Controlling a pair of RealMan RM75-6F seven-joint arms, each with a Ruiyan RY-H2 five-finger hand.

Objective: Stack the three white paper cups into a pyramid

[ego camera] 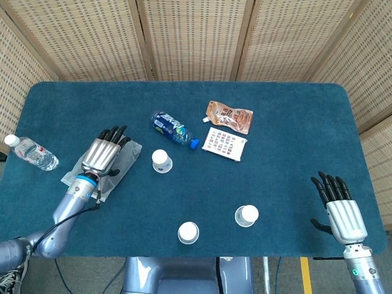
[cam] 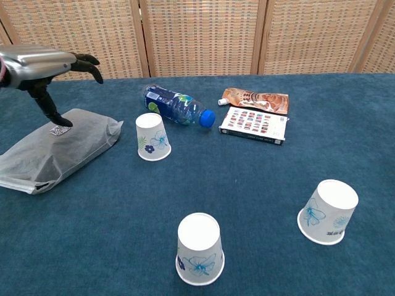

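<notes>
Three white paper cups with blue flower prints stand upside down and apart on the blue table. One cup (ego camera: 162,161) (cam: 152,137) is near the middle, one (ego camera: 188,233) (cam: 199,249) at the front, one (ego camera: 247,215) (cam: 328,211) at the front right. My left hand (ego camera: 104,154) (cam: 46,65) hovers open above the grey bag, left of the middle cup, fingers spread and empty. My right hand (ego camera: 340,209) is open and empty at the table's front right corner, right of the nearest cup; the chest view does not show it.
A grey plastic bag (ego camera: 119,160) (cam: 55,148) lies under my left hand. A blue bottle (ego camera: 173,128) (cam: 178,105), an orange pouch (ego camera: 230,116) (cam: 256,98) and a printed card box (ego camera: 224,143) (cam: 254,125) lie behind the cups. A clear bottle (ego camera: 32,150) sits at the left edge.
</notes>
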